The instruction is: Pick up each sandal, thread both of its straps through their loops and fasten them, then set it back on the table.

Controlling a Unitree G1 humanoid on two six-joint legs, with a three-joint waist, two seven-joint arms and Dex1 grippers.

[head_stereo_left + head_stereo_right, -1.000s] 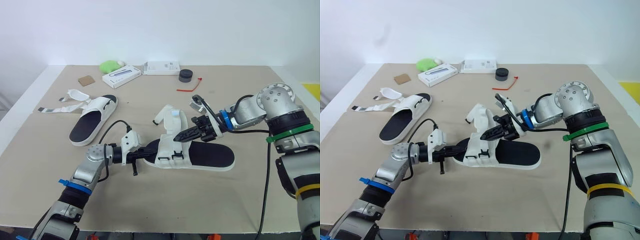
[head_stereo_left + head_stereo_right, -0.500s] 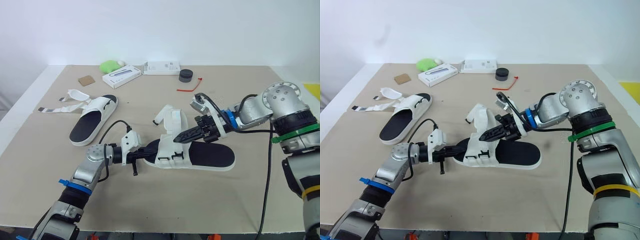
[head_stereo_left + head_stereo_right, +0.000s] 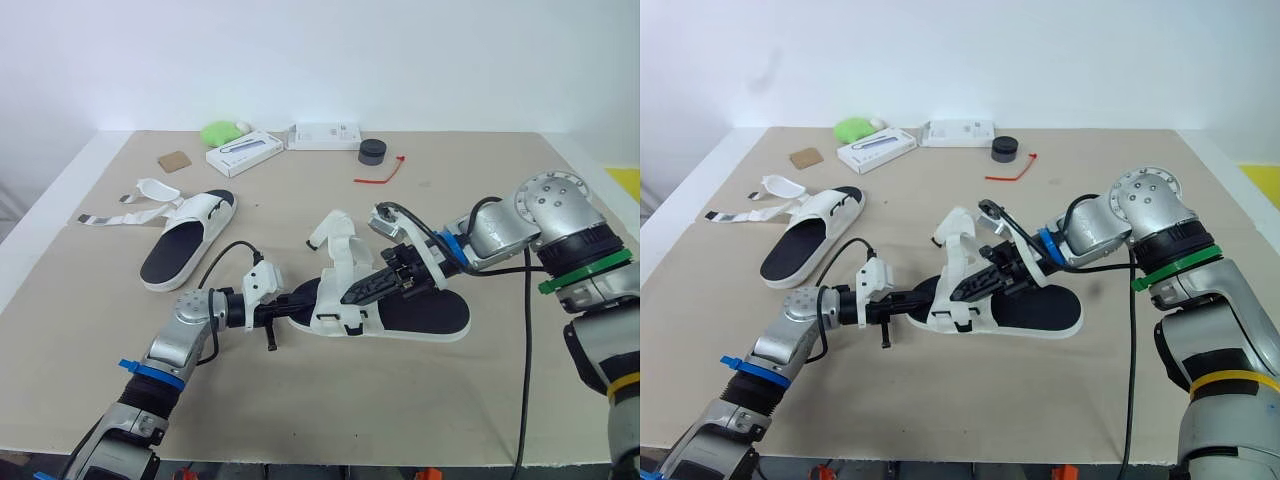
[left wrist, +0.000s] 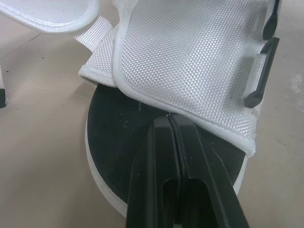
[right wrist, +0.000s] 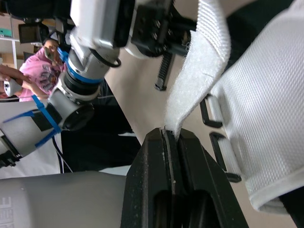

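- One sandal (image 3: 430,312) is observed lying flat on the desk (image 3: 400,400) at the centre of the head view, with its toe end pointing to the left of the frame.
- The left claw (image 4: 168,121) is found closed, its two fingers pressed together. Its tips are placed against the edge of the sandal's white upper (image 4: 190,57), over the black footbed. Whether anything is pinched between them cannot be determined.
- The right claw (image 5: 171,133) is found clamped on the free end of a white strap (image 5: 199,71). The strap is seen arching up from the upper and down to the claw, just above the near side of the sandal.
- Black loops (image 5: 216,142) are noted on the side of the upper, close beside the right claw. The strap is not seen passed through them.
- A second sandal (image 3: 180,245) is recorded on the desk at the left of the frame, well apart from the first. Its straps (image 3: 120,215) are seen lying open and spread flat to its left.
- Along the far edge of the desk, the following are noted: a cardboard piece (image 3: 173,160), a green object (image 3: 218,132), a white box (image 3: 243,152), a second white box (image 3: 323,135), a black round object (image 3: 372,152) and a red tie (image 3: 380,172).
- A person in a pink top (image 5: 35,61) is seen in the background of the right wrist view.
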